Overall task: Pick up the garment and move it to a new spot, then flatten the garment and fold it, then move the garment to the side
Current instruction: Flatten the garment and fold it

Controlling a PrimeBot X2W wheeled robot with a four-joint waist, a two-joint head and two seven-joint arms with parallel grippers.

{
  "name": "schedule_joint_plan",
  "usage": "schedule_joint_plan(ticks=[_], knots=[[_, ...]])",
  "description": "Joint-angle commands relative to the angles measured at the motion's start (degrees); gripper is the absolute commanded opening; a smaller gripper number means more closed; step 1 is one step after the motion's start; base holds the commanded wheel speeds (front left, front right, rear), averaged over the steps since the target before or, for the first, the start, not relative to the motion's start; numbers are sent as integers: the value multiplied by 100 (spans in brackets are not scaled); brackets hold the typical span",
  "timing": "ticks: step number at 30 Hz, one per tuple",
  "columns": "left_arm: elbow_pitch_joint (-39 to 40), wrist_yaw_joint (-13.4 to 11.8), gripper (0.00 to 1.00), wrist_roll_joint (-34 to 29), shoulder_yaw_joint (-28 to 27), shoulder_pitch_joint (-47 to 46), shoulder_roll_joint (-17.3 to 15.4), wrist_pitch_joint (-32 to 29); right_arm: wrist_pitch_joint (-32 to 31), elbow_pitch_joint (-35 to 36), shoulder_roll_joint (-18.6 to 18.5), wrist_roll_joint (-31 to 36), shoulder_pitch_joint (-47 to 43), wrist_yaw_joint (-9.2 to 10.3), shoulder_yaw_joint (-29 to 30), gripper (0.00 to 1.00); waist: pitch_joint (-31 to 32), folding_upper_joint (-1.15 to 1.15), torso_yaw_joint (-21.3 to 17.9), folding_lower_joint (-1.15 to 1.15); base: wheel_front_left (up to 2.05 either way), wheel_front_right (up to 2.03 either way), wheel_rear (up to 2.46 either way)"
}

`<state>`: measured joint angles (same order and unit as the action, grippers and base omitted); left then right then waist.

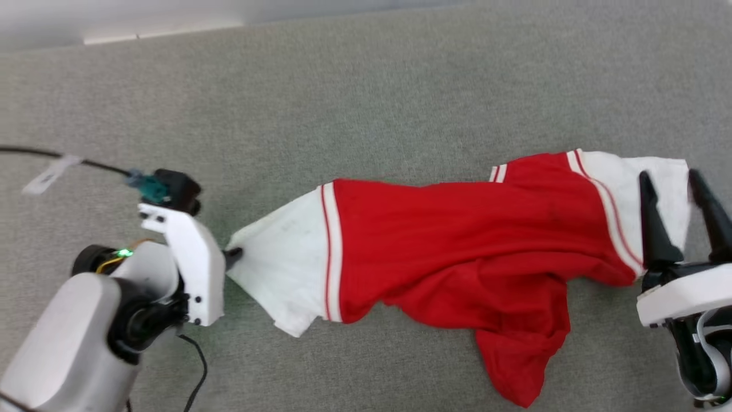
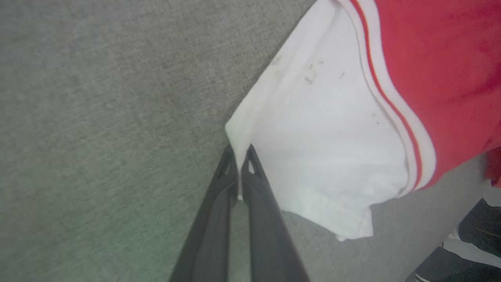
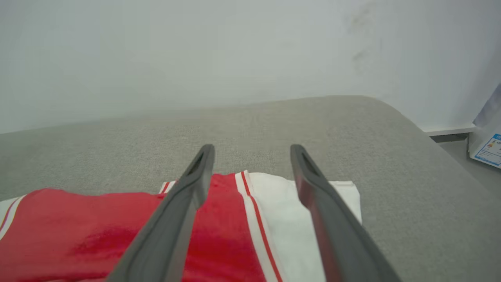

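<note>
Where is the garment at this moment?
In the head view the garment lies across the grey surface, one white sleeve pinched by the left hand, the other under the open right hand.

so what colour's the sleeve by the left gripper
White sleeve, red-striped trim; clearest in left wrist view.

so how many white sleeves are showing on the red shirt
2. One sleeve at the garment's left end, its edge pinched by the left gripper; the other sleeve at the right end, under the open right gripper.
</note>
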<state>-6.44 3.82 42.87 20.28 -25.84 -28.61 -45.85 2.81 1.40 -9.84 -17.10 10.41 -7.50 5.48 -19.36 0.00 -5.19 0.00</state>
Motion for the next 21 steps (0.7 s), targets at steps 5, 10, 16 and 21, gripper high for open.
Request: schedule_joint_plan(ticks=[5, 10, 16, 21], knots=[[558, 24, 0, 114, -334, 392, -268, 340, -1309, 12, -574, -148, 15, 3, -170, 100, 268, 0, 117, 0, 0, 0, 0], [1490, 73, 0, 392, -644, 731, -452, 534, -3255, 147, -1121, -608, 349, 3, -166, 100, 284, 0, 246, 0, 0, 0, 0], [2512, 111, 0, 469, -776, 884, -671, 516, -5183, -90, -1634, -732, 1046, 2, 130, 100, 53, 0, 558, 0, 0, 0, 0], [3067, 131, 0, 477, -660, 775, -647, 435, -6042, -638, -1906, -492, 1583, 3, 378, 100, -204, 0, 885, 0, 0, 0, 0]])
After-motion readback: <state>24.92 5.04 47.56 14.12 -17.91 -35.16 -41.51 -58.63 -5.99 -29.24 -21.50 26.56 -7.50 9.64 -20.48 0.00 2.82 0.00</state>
